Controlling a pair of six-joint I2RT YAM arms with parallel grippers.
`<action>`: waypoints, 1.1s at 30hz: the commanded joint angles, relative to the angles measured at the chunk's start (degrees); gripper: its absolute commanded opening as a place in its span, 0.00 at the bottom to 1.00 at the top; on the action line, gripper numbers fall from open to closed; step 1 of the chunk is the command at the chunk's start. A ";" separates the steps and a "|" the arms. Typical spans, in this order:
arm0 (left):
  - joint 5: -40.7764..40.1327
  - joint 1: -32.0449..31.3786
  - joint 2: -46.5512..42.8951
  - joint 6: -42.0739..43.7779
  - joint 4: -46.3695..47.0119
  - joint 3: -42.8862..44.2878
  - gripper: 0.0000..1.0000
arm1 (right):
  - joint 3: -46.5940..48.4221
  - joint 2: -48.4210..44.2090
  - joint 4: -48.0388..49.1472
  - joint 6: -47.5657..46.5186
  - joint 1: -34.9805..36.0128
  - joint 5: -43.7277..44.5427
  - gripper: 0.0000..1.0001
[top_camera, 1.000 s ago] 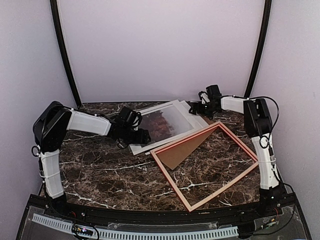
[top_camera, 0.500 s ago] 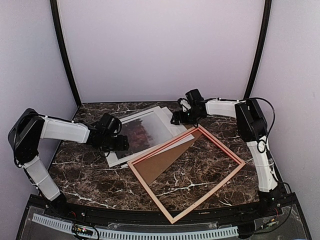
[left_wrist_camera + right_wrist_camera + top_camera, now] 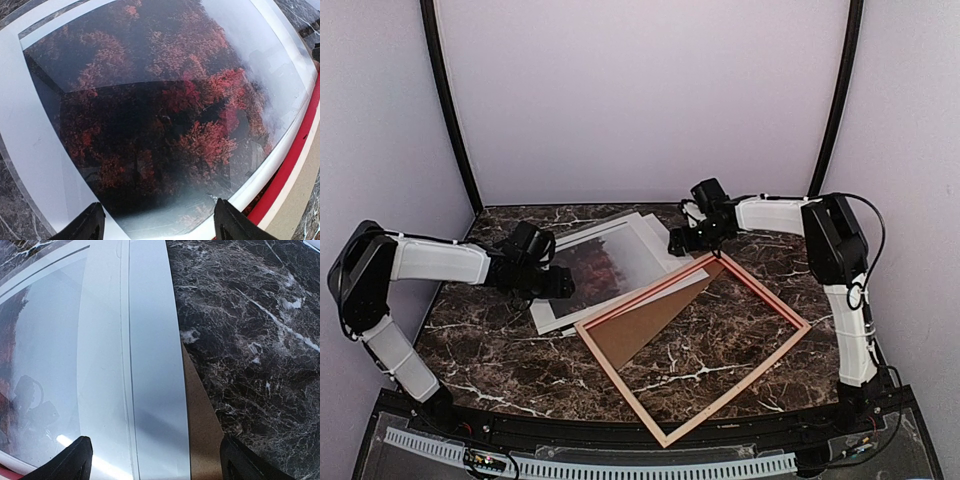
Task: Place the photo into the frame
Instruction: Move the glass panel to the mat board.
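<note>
Plainly, by count: one photo [image 3: 605, 262], one frame [image 3: 734, 380], one brown backing board [image 3: 645, 325], one pale grey sheet [image 3: 155, 390], two arms, two pincers.

Photo: face up and flat, toward the far edge of the desk [image 3: 520, 350], left of the middle, red trees under grey mist with a white margin all round, glossy with reflections. Outside the frame, just beyond its far-left rail; not yet in it.

Frame: flat near the desk's middle, turned like a diamond, one corner toward the near edge and one toward the far edge. Backing board partly under it, showing as a brown wedge inside the far-left rail.

Left pincer [image 3: 159, 222]: spread wide, gripping nothing, low over the photo's near-left margin with one finger to each side; contact with the print impossible to tell.

Right pincer [image 3: 160, 457]: spread wide too, gripping nothing, poised over the pale grey sheet's edge and a corner of the backing board, close by the frame's far corner.
</note>
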 commanded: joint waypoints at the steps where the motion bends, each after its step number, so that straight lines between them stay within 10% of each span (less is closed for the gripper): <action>1: 3.31 -0.02 1.96 2.83 -0.10 2.77 0.77 | 0.69 -0.93 -2.13 -1.50 0.49 4.03 0.89; 33: -0.03 10.67 16.51 3.10 -0.17 7.55 0.75 | 21.24 17.89 1.46 8.01 3.87 -16.87 0.77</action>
